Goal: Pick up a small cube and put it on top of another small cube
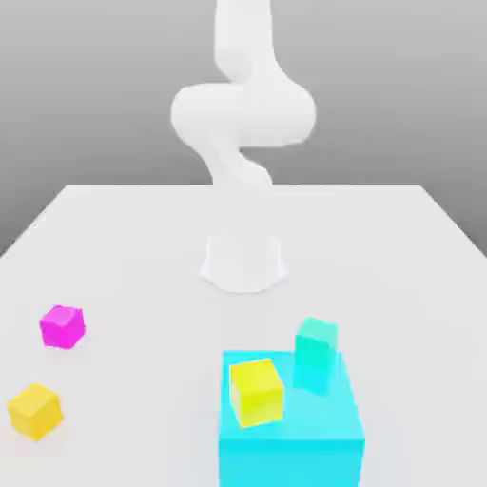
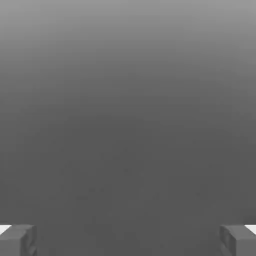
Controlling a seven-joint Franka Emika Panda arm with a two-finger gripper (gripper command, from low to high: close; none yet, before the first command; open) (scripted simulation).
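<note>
From my end the gripper (image 2: 128,240) is spread wide with nothing between its grey fingertips (image 2: 17,240) — just blank grey ahead. The small plain magenta-pink cube (image 1: 62,326) sits on the white table (image 1: 133,247) towards the exterior view's left, near a small yellow cube (image 1: 35,411). Another yellow cube (image 1: 256,391) and a small teal block (image 1: 315,354) sit on the big cyan block (image 1: 290,457) — its base is cut off

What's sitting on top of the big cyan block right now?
A yellow cube and a smaller teal block sit on the big cyan block. The surface beneath them is covered.

A pale white table (image 1: 114,238) (evenly lit) against a plain grey backdrop (image 1: 86,86).
</note>
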